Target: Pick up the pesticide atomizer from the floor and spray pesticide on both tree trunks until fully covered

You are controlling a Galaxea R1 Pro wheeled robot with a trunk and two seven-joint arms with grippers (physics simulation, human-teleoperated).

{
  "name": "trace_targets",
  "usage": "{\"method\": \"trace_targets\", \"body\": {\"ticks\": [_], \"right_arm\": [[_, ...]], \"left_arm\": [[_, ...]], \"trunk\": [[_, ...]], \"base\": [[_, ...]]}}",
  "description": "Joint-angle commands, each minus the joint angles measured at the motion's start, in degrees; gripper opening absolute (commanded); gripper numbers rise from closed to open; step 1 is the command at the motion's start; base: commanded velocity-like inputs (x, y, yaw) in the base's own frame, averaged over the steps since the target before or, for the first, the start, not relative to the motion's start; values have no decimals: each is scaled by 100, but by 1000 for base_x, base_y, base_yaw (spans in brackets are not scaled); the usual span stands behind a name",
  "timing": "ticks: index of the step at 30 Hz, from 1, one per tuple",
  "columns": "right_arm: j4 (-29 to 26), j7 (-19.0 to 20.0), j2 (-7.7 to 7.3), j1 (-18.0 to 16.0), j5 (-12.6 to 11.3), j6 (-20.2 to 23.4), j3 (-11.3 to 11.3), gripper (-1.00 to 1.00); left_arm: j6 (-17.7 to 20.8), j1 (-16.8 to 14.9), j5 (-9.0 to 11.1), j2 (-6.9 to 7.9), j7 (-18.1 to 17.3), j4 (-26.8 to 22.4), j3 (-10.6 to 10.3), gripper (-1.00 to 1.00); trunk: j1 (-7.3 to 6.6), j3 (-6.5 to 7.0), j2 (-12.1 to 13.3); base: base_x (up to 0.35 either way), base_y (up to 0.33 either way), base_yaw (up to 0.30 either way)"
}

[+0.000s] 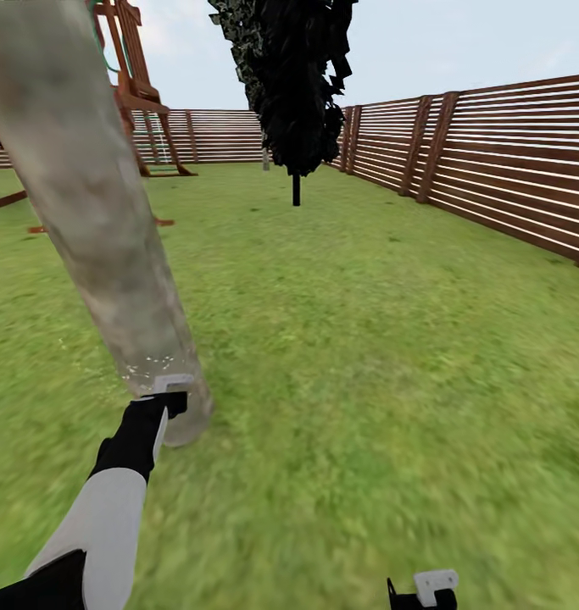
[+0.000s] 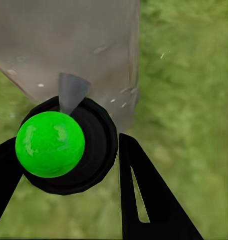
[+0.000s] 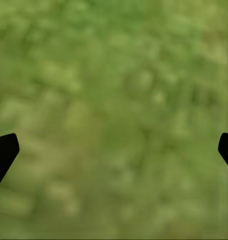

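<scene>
In the head view, the thick pale tree trunk (image 1: 94, 220) leans across the left part of the picture, its foot planted in the grass lawn (image 1: 365, 356). The left arm reaches up from the lower left, and the left gripper (image 1: 172, 391) sits right at the base of the trunk, where small white specks dot the bark. How its fingers stand cannot be told from here. Farther back stands a dark bushy tree (image 1: 296, 85) on a thin stem, and a brown slatted fence (image 1: 492, 169) runs along the right side and the far end of the garden. A reddish wooden frame (image 1: 132, 85) rises behind the trunk. The right gripper (image 1: 425, 593) pokes in at the bottom edge, over the grass. In the left wrist view, the left gripper (image 2: 63, 165) pinches the pesticide atomizer (image 2: 68, 147), a black round body with a bright green ball on top, between its two dark fingers (image 2: 149, 200); a grey nozzle points at the tree trunk (image 2: 68, 45) close ahead. In the right wrist view, the right gripper (image 3: 114, 150) has its fingertips (image 3: 3, 152) spread wide at either edge, with nothing between them but blurred grass (image 3: 114, 100).
</scene>
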Motion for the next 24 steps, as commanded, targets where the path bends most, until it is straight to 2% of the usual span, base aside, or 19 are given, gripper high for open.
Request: {"method": "trace_targets", "body": {"ticks": [1,6,9,11,15,19,20,22,24], "right_arm": [[7,-28,2,-3,60,-21,-30,100],[31,-40,4,-3,63,-17,-26,100],[91,-37,28,-3,54,-8,-30,100],[516,-32,45,-3,45,-8,-27,100],[793,-26,47,-3,48,5,-33,100],[1236,-31,36,3,50,18,-33,100],[1254,-31,38,4,50,20,-32,100],[1266,-32,40,5,50,21,-34,100],[1272,-32,40,5,50,21,-32,100]], "left_arm": [[20,-6,-38,-9,-26,-9,32,-100],[20,-6,-38,-11,-21,-9,36,-100],[20,-6,-38,-9,-18,-9,36,-100],[20,-6,-38,-9,-17,-14,36,-100],[12,-6,-47,-7,123,-18,44,-100],[19,2,-42,125,140,-18,47,-100],[20,2,-40,155,140,-17,72,-100],[-6,3,-39,204,127,-15,455,-100],[-13,3,-44,210,124,-11,546,-100]], "trunk": [[0,-5,-2],[0,-5,-2],[0,-5,-2],[0,-5,-2],[0,-5,-2],[0,-5,-2],[0,-5,-2],[0,-5,-2],[0,-5,-2]], "base": [[28,-267,256],[-67,-272,272],[-83,-273,103],[-82,-273,15],[41,-264,1],[179,-168,0],[57,-44,0],[13,-10,0],[2,-2,0]]}}
